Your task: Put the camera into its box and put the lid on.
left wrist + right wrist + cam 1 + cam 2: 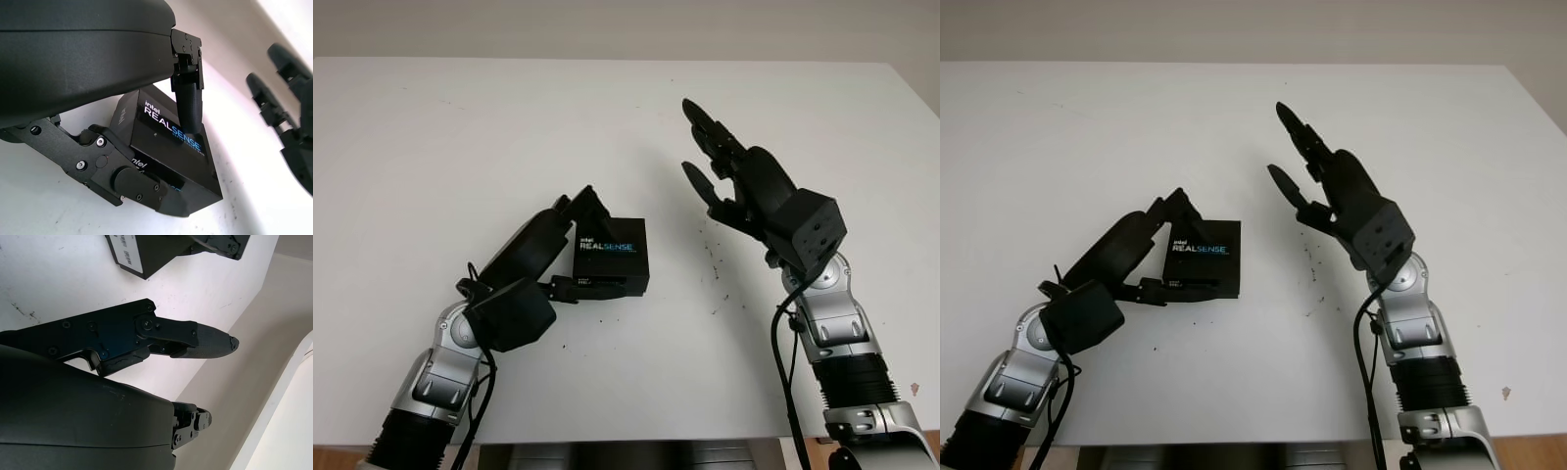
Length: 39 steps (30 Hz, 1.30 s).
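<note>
- Left hand (570,257) clamps the closed box (612,257), mid-table (431,147).
- Right hand (729,176) open, raised beside it.
- Box looks rigid, light, slick; hold its side walls.

Black 3-finger hands (558,245) w/ visible screws, silver forearm joints, ribbed black sleeves, loose black cables.

Bare table (460,147) around box (612,250)
</note>
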Tool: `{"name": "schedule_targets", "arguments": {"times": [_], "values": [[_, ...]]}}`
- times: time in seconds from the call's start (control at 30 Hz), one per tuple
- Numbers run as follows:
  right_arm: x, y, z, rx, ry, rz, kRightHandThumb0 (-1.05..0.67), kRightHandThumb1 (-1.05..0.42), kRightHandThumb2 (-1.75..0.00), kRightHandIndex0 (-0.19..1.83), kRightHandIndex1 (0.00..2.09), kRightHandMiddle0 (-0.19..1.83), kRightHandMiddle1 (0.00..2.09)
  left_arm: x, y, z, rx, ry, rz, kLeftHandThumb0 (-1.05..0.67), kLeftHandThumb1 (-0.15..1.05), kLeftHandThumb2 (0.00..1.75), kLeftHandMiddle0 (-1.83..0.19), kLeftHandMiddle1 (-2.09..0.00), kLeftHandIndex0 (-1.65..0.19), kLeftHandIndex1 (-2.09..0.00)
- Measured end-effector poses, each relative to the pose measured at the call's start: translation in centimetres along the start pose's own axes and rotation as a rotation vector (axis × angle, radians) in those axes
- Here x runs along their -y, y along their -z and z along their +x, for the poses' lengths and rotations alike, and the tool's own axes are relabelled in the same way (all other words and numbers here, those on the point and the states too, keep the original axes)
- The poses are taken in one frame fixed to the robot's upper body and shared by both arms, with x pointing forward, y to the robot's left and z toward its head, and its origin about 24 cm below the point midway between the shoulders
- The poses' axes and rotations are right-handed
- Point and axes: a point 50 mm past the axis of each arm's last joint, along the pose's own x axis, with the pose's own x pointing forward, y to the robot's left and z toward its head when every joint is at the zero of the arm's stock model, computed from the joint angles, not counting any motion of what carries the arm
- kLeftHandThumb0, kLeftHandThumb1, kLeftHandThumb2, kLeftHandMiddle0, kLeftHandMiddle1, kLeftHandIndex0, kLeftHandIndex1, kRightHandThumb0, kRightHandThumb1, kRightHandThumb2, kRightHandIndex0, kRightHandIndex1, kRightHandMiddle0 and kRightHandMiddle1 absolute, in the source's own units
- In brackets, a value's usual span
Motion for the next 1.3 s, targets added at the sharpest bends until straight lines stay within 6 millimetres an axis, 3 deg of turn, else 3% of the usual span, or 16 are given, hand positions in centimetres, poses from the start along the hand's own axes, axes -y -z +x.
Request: {"name": "schedule_targets", "arguments": {"times": [0.03, 0.07, 0.1, 0.17, 0.43, 0.73, 0.83, 1.03, 1.3], "values": [[0.0, 0.0, 0.0, 0.0, 0.0, 0.0, -0.66, -1.05, -0.53, 0.07, 0.05, 0.05, 0.06, -0.1, 0.0, 0.0, -0.02, 0.029, 0.026, -0.51, 1.05, 0.36, 0.04, -0.48, 0.08, -0.66], [0.0, 0.0, 0.0, 0.0, 0.0, 0.0, -0.66, -1.05, -0.53, 0.07, 0.06, 0.05, 0.06, -0.2, -0.1, -0.1, -0.039, 0.057, 0.054, -0.53, 1.05, 0.37, 0.02, -0.28, 0.03, -0.45], [0.0, 0.0, 0.0, 0.0, 0.0, 0.0, -0.66, -1.05, -0.53, 0.07, 0.05, 0.05, 0.05, -0.3, -0.1, -0.1, -0.058, 0.087, 0.085, -0.59, 1.05, 0.4, 0.11, -0.12, 0.05, -0.27], [0.0, 0.0, 0.0, 0.0, -0.001, 0.0, -0.66, -1.05, -0.53, 0.07, 0.05, 0.05, 0.05, -0.7, -0.4, 0.0, -0.083, 0.132, 0.155, -0.63, 1.05, 0.43, 0.17, -0.04, 0.09, -0.14], [0.0, 0.0, 0.0, -0.001, -0.009, 0.002, -0.66, -1.05, -0.53, 0.06, 0.05, 0.05, 0.05, -1.4, -1.9, 0.7, -0.11, 0.278, 0.453, -0.85, 1.05, 0.63, 0.19, 0.0, 0.19, 0.0], [0.0, 0.0, 0.0, -0.001, -0.008, 0.002, -0.67, -1.05, -0.53, 0.06, 0.05, 0.05, 0.05, -1.6, -2.3, 1.1, -0.14, 0.325, 0.53, -0.9, 1.05, 0.7, 0.19, 0.0, 0.19, 0.0], [0.0, 0.0, 0.0, -0.001, -0.007, 0.002, -0.68, -1.05, -0.53, 0.06, 0.05, 0.05, 0.06, -1.7, -2.0, 0.9, -0.151, 0.313, 0.458, -0.86, 1.05, 0.66, 0.19, 0.0, 0.19, 0.0], [0.0, 0.0, 0.0, -0.001, 0.004, 0.001, -0.71, -1.05, -0.52, 0.08, 0.06, 0.07, 0.07, -1.7, -0.8, 0.1, -0.157, 0.199, 0.129, -0.8, 1.05, 0.63, 0.19, 0.0, 0.19, 0.0], [-0.4, 0.0, 0.2, 0.004, 0.032, 0.023, -0.72, -1.05, -0.5, 0.11, 0.07, 0.09, 0.07, -4.0, -0.2, -0.6, -0.127, 0.034, -0.092, -0.79, 1.05, 0.61, 0.19, 0.0, 0.19, 0.0]]}}
